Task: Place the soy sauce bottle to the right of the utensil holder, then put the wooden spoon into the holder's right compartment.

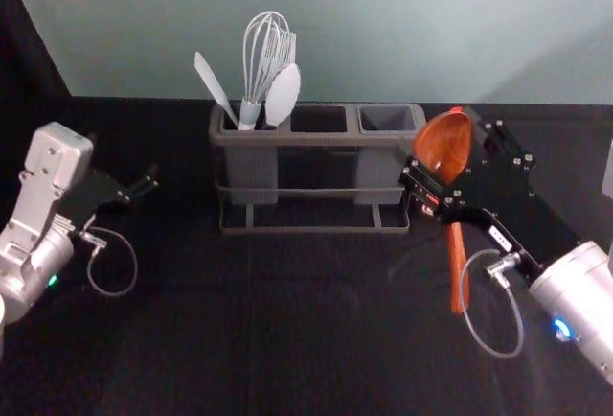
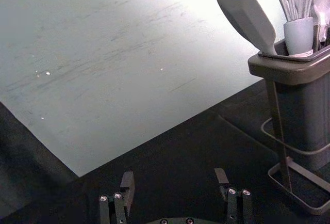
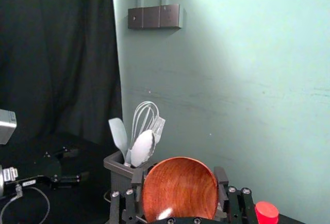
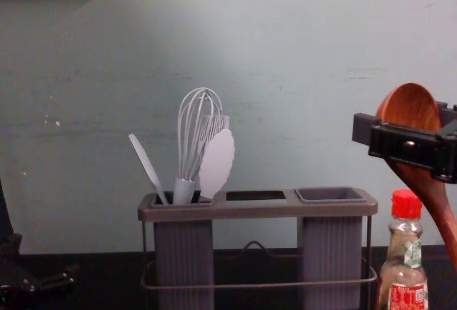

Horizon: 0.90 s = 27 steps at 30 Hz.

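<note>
Chest view, right side: your right claw [image 4: 404, 121], closed on one wooden spoon [image 4: 413, 101], gripped at the bowl. Spoon tilted, bowl uppermost, handle slanting down; raised beside the holder's right end, outside the compartments.

Item, nearby: one soy sauce bottle [image 4: 406, 279], red cap, red label, upright just to the right of the utensil holder [image 4: 260, 208]. It is the nearest obstacle to you, standing between holder and spoon handle here. In the head view, your right claw and the spoon cover most of it.

Item, container: one grey utensil holder, wire frame, three openings in a row. Left compartment [image 4: 183, 253]: one whisk [image 4: 200, 121], one pale spatula [image 4: 148, 169], one broad pale spoon [image 4: 217, 161] and one slotted utensil [image 4: 216, 123], heads above the rim. Middle opening: frame only, with the dark background visible through it. Right compartment [image 4: 331, 253]: ribbed cup, its mouth open for you.

Item, left side: your left claw [image 1: 124, 159], over the bench [image 1: 239, 339] and left of the holder, spread wide in its wrist view.

Surroundings: bench under black cloth; pale green wall [image 1: 383, 33] behind; dark wall plates [image 3: 154, 17]; black curtain [image 3: 56, 53].
</note>
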Motion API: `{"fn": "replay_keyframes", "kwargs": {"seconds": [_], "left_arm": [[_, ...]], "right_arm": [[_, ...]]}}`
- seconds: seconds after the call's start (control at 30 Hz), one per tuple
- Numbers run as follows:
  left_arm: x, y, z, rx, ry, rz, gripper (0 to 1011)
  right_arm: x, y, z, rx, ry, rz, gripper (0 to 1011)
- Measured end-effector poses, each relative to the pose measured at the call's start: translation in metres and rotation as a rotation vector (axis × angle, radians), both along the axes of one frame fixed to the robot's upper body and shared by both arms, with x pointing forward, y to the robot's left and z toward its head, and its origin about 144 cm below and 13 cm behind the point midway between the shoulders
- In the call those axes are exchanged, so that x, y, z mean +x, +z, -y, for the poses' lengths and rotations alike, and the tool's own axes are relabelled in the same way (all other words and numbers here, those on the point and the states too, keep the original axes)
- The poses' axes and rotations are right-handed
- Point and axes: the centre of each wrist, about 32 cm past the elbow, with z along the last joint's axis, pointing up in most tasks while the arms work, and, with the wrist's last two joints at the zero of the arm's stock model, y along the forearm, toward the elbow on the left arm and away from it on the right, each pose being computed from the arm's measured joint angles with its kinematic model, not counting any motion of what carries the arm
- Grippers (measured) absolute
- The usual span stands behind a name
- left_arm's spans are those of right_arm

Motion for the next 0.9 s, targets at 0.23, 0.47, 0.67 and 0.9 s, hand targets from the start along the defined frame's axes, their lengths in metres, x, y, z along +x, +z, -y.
{"fn": "replay_keyframes", "kwargs": {"seconds": [0.23, 0.47, 0.67, 0.9], "left_arm": [[0.0, 0.0, 0.0, 0.0, 0.0, 0.0, 1011], [0.0, 0.0, 0.0, 0.0, 0.0, 0.0, 1011], [0.0, 0.0, 0.0, 0.0, 0.0, 0.0, 1011], [0.0, 0.0, 0.0, 0.0, 0.0, 0.0, 1011]], "right_arm": [[0.0001, 0.0001, 0.0001, 0.0, 0.0, 0.0, 840], [0.0002, 0.0003, 0.0003, 0.0, 0.0, 0.0, 840], [0.0002, 0.0005, 0.0004, 0.0, 0.0, 0.001, 840], [0.0001, 0.0007, 0.0004, 0.0, 0.001, 0.001, 840]]}}
